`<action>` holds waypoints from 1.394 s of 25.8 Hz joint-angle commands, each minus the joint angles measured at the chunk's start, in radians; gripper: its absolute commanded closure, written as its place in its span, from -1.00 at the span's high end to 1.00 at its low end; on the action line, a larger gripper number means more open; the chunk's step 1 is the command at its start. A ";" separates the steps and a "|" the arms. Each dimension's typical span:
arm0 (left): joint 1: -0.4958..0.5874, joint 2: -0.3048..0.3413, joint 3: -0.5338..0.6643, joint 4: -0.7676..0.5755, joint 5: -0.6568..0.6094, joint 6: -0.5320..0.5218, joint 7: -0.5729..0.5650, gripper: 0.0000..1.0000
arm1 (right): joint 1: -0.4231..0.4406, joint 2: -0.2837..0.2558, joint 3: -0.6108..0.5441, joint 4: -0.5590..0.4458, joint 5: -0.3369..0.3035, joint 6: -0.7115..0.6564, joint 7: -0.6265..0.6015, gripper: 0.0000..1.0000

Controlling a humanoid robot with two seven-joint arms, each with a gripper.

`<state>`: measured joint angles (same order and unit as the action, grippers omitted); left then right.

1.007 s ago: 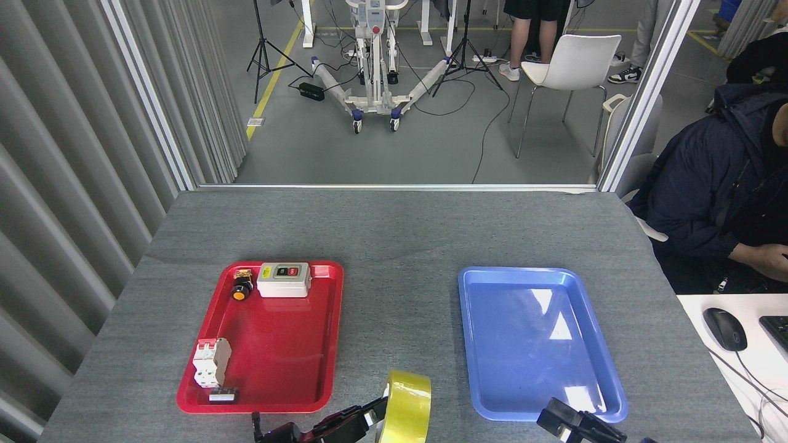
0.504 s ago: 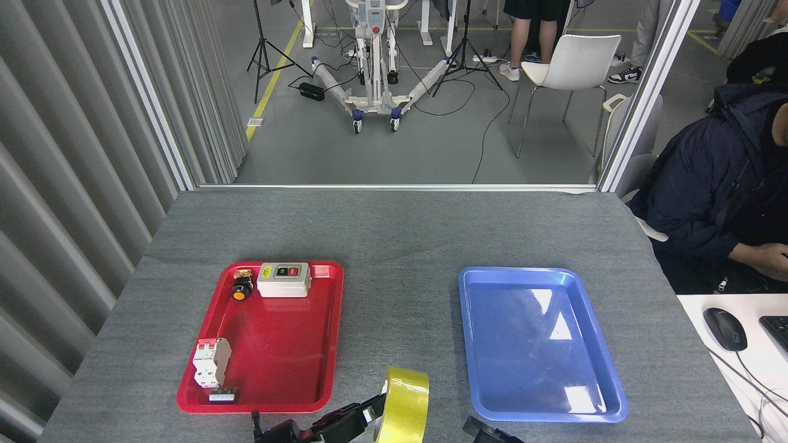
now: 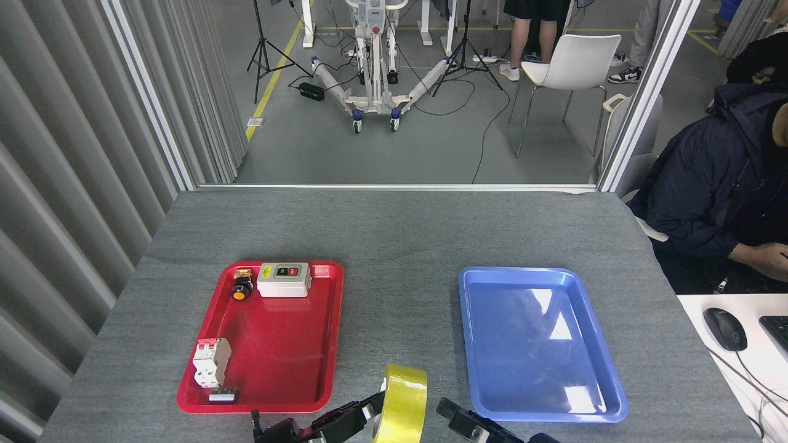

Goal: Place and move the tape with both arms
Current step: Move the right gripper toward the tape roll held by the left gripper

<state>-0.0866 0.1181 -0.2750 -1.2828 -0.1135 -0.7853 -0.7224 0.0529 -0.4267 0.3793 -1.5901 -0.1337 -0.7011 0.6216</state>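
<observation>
Left jaws: our left gripper comes in at the bottom edge with its black fingers clamped on the tape, one finger on the roll's left face near the white core; we're holding it upright on its edge, just above the desk's near edge.

Right jaws: here comes our right gripper, sliding in from the lower right. A second ago it sat low beside the blue tray's near right corner; half a second ago it was only a dark tip at the bottom edge; now its front end is just beside the tape's right face. It's dark and nearly end-on, so we cannot tell how wide it stands. It holds nothing, and a narrow gap to the roll shows.

Tape: it has barely shifted over the last second, a touch farther up the picture and left, sitting in the gap between the two trays.

What this means: we judge this is the approach to a handover from left arm to right, not yet made.

Red tray: left of the tape, carrying the switch box, a push button and a breaker.

Blue tray: right of the tape, nothing in it; the likely place for the roll.

Desk: grey, bare beyond the trays.

Watch for: letting go on the left before the right has a firm hold.
</observation>
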 commanded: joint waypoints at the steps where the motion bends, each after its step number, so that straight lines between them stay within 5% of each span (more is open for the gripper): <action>1: -0.002 0.000 0.000 0.005 0.000 0.000 0.000 -1.00 | -0.054 0.000 0.035 0.001 0.002 0.095 -0.005 0.98; 6: -0.002 0.000 0.000 0.005 -0.002 0.000 0.001 -1.00 | -0.085 -0.017 0.096 0.015 0.005 0.110 -0.013 0.98; 23: -0.002 0.002 0.014 0.013 -0.006 0.000 0.003 -1.00 | -0.090 -0.030 0.131 0.012 0.000 0.078 -0.013 0.09; 36: -0.002 0.002 0.025 0.017 -0.009 0.000 0.003 -1.00 | -0.090 -0.027 0.131 0.013 0.000 0.077 -0.013 -0.23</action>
<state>-0.0890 0.1198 -0.2508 -1.2670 -0.1209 -0.7853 -0.7194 -0.0368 -0.4530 0.5113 -1.5771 -0.1343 -0.6242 0.6086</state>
